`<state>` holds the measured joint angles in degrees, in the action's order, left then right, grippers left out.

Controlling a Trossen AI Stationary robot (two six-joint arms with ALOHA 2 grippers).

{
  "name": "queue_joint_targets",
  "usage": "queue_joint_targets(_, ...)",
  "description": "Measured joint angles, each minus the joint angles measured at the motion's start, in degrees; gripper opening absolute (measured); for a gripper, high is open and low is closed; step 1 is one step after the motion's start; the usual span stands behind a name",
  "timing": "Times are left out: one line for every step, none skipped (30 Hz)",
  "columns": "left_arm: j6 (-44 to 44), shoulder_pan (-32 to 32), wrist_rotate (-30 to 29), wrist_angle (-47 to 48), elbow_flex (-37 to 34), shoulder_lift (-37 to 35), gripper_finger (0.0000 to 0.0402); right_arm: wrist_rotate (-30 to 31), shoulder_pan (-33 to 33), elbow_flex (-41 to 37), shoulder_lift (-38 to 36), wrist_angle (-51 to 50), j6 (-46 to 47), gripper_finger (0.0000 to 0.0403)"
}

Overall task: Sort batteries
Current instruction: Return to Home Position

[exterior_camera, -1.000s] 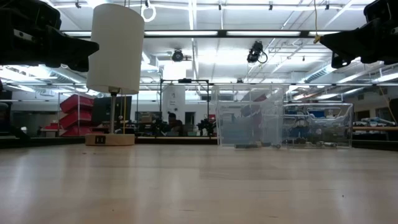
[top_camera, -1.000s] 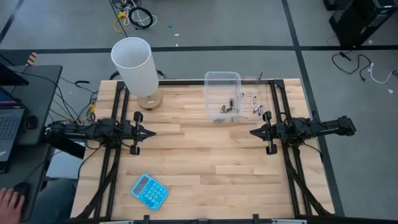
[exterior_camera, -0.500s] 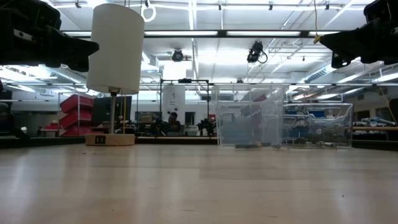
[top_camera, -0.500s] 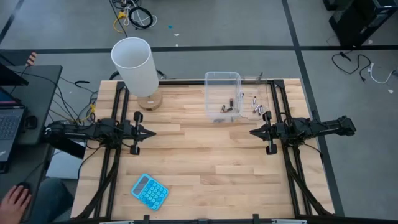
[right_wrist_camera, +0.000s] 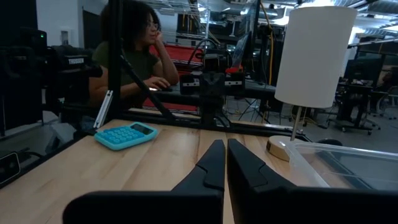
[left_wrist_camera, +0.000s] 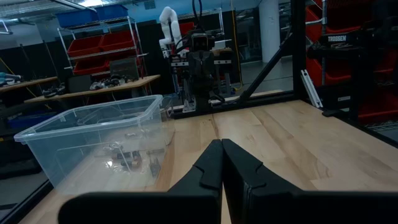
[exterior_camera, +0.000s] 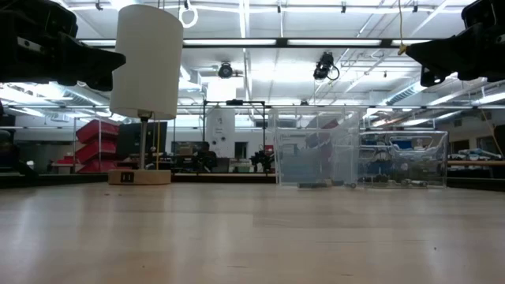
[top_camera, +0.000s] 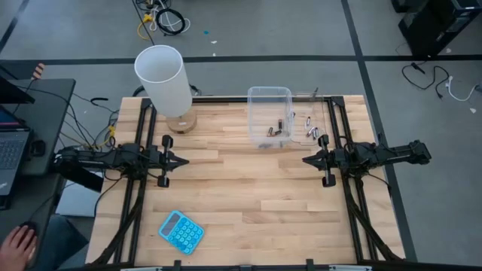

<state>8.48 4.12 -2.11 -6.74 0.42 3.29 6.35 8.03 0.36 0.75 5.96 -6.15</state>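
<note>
Several dark batteries (top_camera: 276, 129) lie on the floor of a clear tub (top_camera: 269, 96) at the table's far middle; the left wrist view also shows them (left_wrist_camera: 134, 163). A few silvery batteries (top_camera: 313, 132) lie just to its right, inside a second clear tub (exterior_camera: 402, 158). My left gripper (top_camera: 185, 159) hovers shut over the table's left part, pointing level toward the right. My right gripper (top_camera: 305, 159) hovers shut over the right part, pointing left, near the tubs. In the wrist views the left gripper (left_wrist_camera: 222, 163) and the right gripper (right_wrist_camera: 225, 163) each have their fingers together.
A white-shaded lamp (top_camera: 163, 79) stands on a round wooden base at the far left. A blue calculator (top_camera: 181, 232) lies near the front edge, left of middle. A person (right_wrist_camera: 134, 50) sits beyond the table's left side, a hand (top_camera: 16, 245) by a laptop.
Both arms and the batteries have kept still. The person's hand beyond the table's near left corner has shifted a little.
</note>
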Motion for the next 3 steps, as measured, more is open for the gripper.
queue_joint_targets(0.0,0.0,0.0,0.0,0.0,0.0,0.0008,0.0,0.0,0.0,0.0,0.0,0.0,0.0005)
queue_joint_targets(0.0,0.0,0.0,0.0,0.0,0.0,0.0008,0.0,0.0,0.0,0.0,0.0,0.0,0.0005)
queue_joint_targets(0.0,0.0,0.0,0.0,0.0,0.0,0.0008,0.0,0.0,0.0,0.0,0.0,0.0,0.0006)
